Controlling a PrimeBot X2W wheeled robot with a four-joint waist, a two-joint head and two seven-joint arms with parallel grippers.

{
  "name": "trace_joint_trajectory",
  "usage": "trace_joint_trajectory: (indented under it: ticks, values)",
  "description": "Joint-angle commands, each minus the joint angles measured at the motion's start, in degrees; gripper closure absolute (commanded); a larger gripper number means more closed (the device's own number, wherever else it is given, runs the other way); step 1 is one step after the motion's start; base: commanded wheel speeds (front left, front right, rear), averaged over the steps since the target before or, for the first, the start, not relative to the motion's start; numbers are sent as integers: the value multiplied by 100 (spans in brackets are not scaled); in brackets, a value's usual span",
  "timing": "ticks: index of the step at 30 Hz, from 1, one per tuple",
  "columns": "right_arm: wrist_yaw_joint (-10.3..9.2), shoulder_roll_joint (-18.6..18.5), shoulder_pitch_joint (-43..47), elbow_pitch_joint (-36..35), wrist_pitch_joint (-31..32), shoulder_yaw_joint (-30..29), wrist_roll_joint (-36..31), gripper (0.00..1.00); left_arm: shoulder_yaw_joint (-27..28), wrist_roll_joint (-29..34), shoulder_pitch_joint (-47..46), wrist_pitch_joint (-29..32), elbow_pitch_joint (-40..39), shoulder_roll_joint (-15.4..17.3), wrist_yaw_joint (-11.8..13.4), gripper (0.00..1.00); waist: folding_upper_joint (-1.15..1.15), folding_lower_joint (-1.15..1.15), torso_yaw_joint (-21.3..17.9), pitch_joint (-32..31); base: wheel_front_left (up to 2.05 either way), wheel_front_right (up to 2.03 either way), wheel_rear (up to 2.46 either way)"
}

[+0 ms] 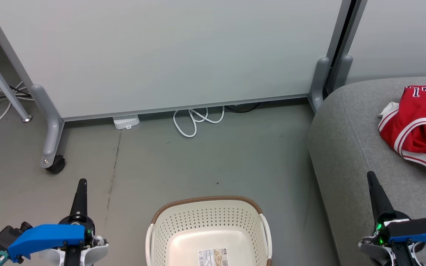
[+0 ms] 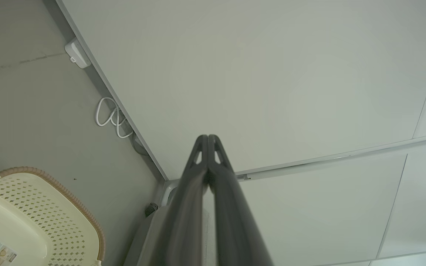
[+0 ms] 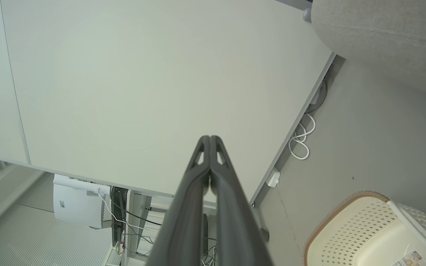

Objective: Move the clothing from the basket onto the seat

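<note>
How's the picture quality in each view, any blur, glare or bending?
Head view: soft even light, no glare, clothing sharp on the seat. Left wrist view: left gripper blurred, partition edge bowed. Right wrist view: right gripper also soft, basket sharper.

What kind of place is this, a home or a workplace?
Most likely an office or lab, not a home: a wheeled partition stands on a bare grey floor, loose cables lie beneath it, and a plain grey sofa sits beside it.

left claw (image 1: 82,182), right claw (image 1: 370,176): dark, tapered | blue housings (image 1: 46,236) | green LEDs (image 1: 378,226)
</note>
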Motion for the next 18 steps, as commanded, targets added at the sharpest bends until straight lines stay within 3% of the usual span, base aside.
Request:
trace_joint_trajectory:
  ticks: [1, 18]
  values:
    - [3, -25, -101, -14, 46, -16, 182, 100, 37, -167, -111, 53, -59, 0, -57, 100, 0, 0, -8, -2, 0, 0, 0]
    - [4, -28, -127, 10, 252, -36, 976, 100, 139, -907, -148, 253, -81, 0, -79, 100, 0, 0, -68, -20, 0, 0, 0]
